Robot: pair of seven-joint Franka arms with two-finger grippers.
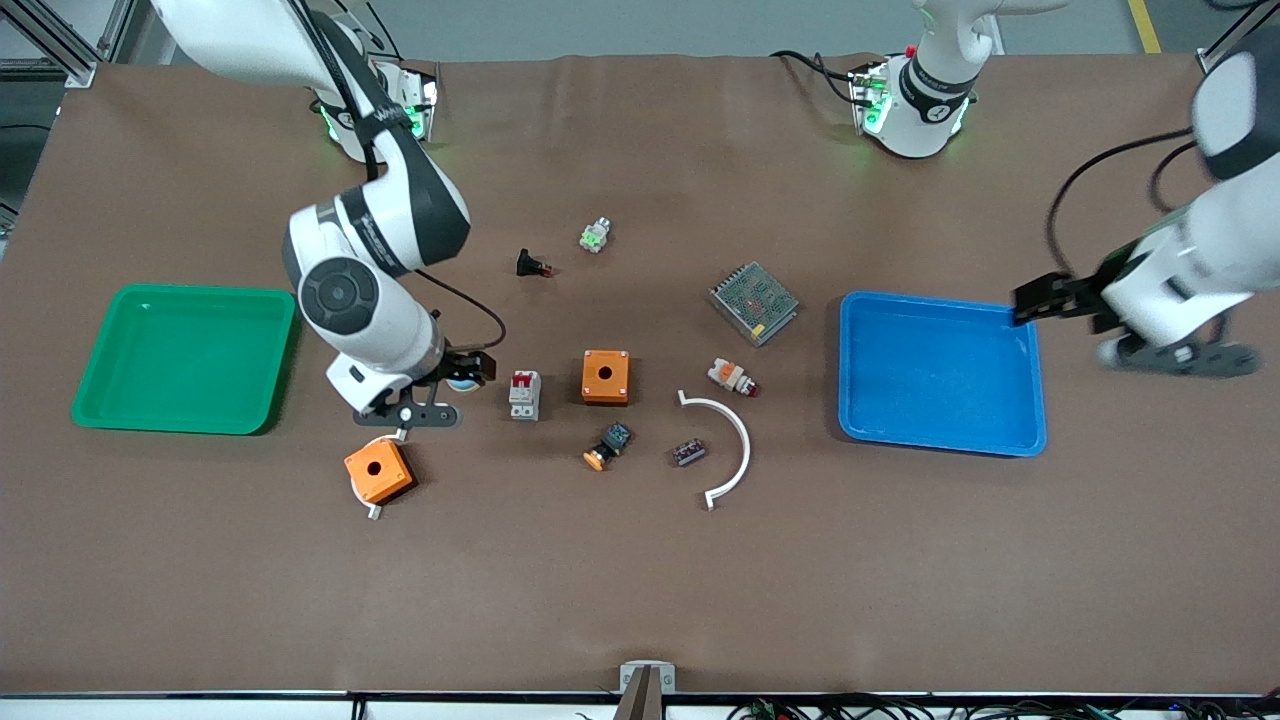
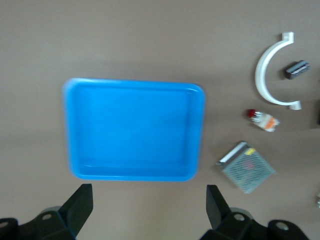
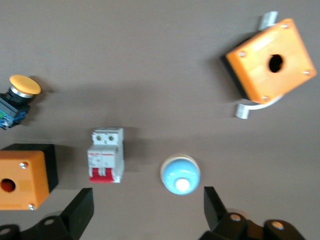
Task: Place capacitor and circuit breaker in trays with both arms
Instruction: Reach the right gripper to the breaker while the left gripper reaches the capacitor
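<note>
A: Right gripper (image 1: 470,372) over the table just beside the breaker (image 1: 525,394), fingers wide, nothing held. Best to shift over the breaker, square the fingers to its long sides, then descend.

B: Left gripper (image 1: 1030,300) at the blue tray's (image 1: 1020,440) edge, spread open too, empty. Capacitor (image 1: 689,452) lying inside the white arc (image 1: 735,480), nearer the front camera than the breaker.

A: Trays?

B: Blue bare. Green tray (image 1: 100,405) bare as well.

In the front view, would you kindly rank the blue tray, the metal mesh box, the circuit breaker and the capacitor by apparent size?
Largest to smallest:
1. blue tray
2. metal mesh box
3. circuit breaker
4. capacitor
All lie flat on the table, so nearness to the camera barely affects the order.
</note>
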